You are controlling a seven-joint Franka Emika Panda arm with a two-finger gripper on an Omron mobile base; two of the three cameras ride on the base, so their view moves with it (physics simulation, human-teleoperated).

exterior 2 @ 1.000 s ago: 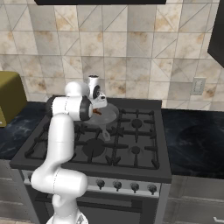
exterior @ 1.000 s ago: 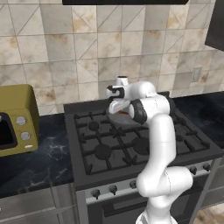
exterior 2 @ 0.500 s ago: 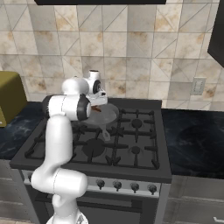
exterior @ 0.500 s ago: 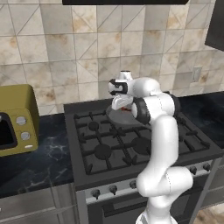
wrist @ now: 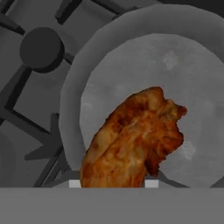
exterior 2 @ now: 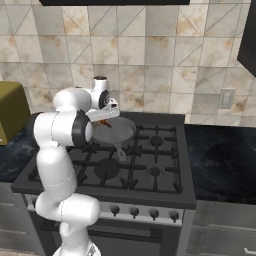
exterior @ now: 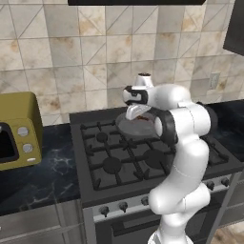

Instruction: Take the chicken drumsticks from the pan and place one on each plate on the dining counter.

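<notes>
The gripper [exterior: 137,116] hangs over the pan [exterior: 138,127], which sits on the back burners of the black stove [exterior: 109,164]. In the hand view one drumstick [wrist: 131,142] fills the lower middle, its thick browned end reaching up toward one o'clock and its narrow end dropping to six o'clock, right where the fingers would rise; two small pale tips show at either side of its base. The jaws seem to be partly closed around that narrow end, though only the tips of the fingers show at either side of the meat, so whether they truly pinch it I cannot tell for sure.

Behind the drumstick lies the pan's grey floor [wrist: 188,87], its rim curving from nine o'clock over to twelve. A stove burner [wrist: 41,48] sits outside the rim at ten o'clock.

In the right base view the pan [exterior 2: 117,134] shows beneath the gripper [exterior 2: 106,118], with its handle pointing toward the front of the stove at about five o'clock, and a small red-brown spot of drumstick [exterior 2: 103,122] just under the hand. A yellow microwave [exterior: 16,131] stands on the dark counter [exterior: 38,176] at nine o'clock of the stove in the left base view.
</notes>
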